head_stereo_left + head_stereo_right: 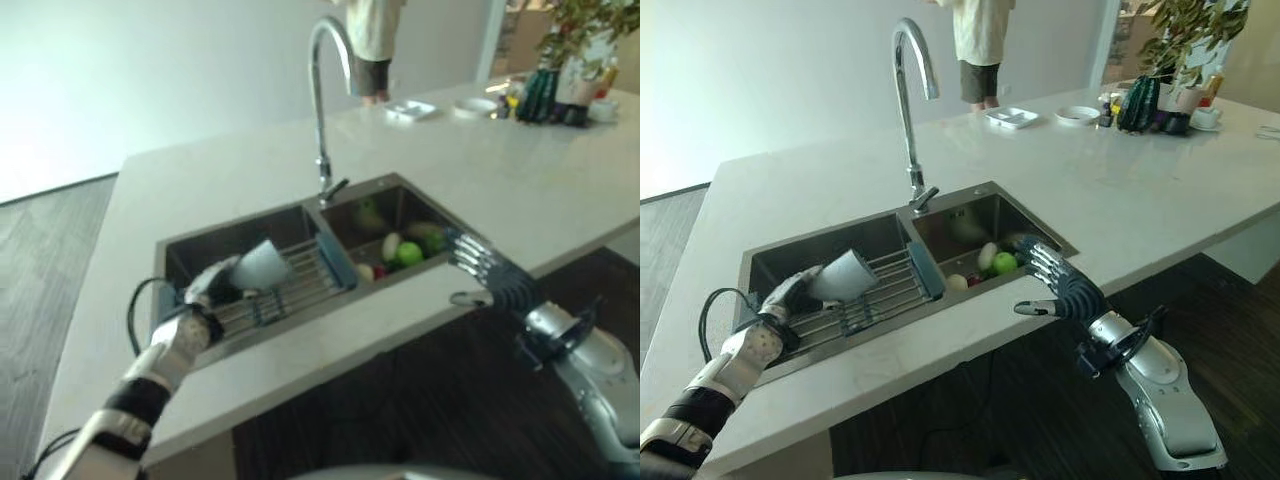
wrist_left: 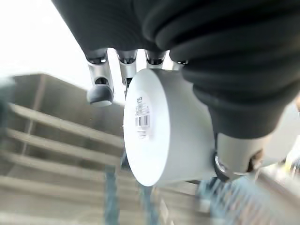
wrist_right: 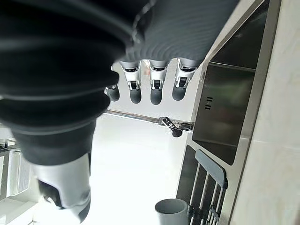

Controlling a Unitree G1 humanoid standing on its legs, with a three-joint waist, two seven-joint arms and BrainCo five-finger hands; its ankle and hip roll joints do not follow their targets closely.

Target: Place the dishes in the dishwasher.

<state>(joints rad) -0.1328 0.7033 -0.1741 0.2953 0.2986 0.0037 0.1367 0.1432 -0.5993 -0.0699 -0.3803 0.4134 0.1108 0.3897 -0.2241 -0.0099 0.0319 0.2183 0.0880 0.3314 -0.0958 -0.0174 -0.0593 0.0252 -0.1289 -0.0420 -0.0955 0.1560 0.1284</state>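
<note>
A small white sticker point(image 2: 142, 115) is showing on the flat base of the white cup point(image 2: 164, 131) that the left hand point(image 2: 197, 70) is holding over the sink rack point(image 1: 300, 285). It is carrying a barcode and a few lines of fine print, but none of it is readable. Bottles and packages point(image 1: 1140, 100) are standing at the far end of the desk point(image 1: 1120, 190) from the sink, their markings too small to read.
</note>
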